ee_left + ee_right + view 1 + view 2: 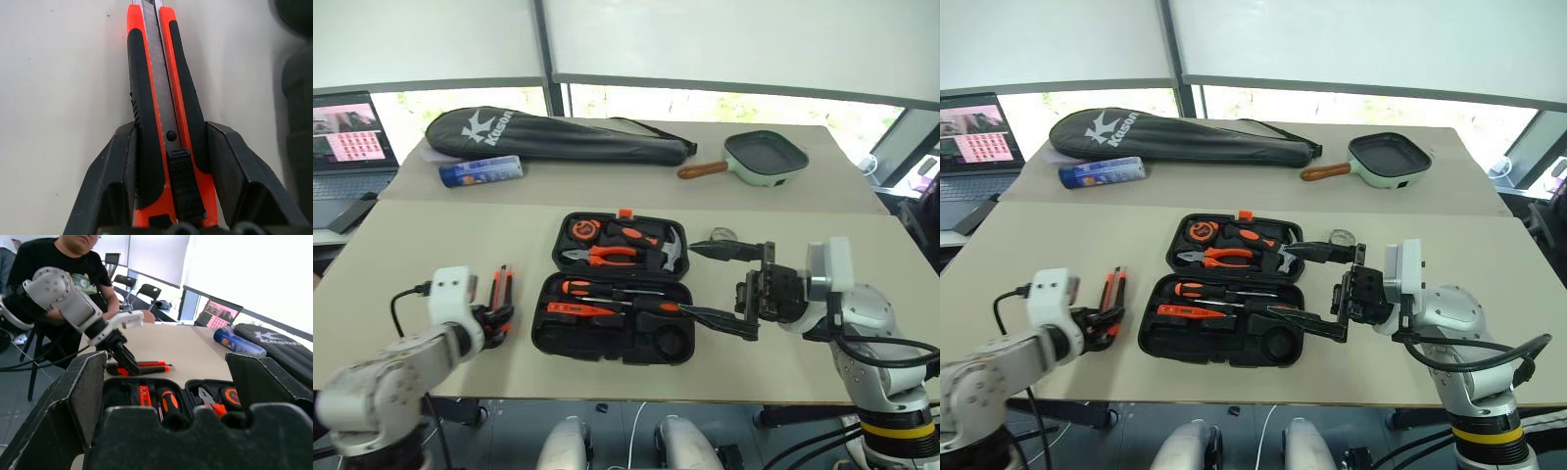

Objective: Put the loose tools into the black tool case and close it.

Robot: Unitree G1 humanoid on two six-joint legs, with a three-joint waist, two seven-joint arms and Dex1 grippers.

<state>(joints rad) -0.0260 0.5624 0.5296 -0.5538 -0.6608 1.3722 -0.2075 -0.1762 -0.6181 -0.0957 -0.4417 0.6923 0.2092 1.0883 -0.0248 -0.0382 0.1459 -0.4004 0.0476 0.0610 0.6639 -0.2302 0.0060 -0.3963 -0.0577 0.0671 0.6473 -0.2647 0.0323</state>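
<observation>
Beside case (pixel 612 343) left edge: left tool (pixel 168 147) straddling knife (pixel 161 98) (table-flat).

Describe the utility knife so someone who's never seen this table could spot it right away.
Start at the open black tool case in the middle of the near table. Look to its left: the utility knife lies flat on the tabletop, with the left gripper around its near end. It is a long, slim orange body with black grips and a metal strip down the middle.
</observation>
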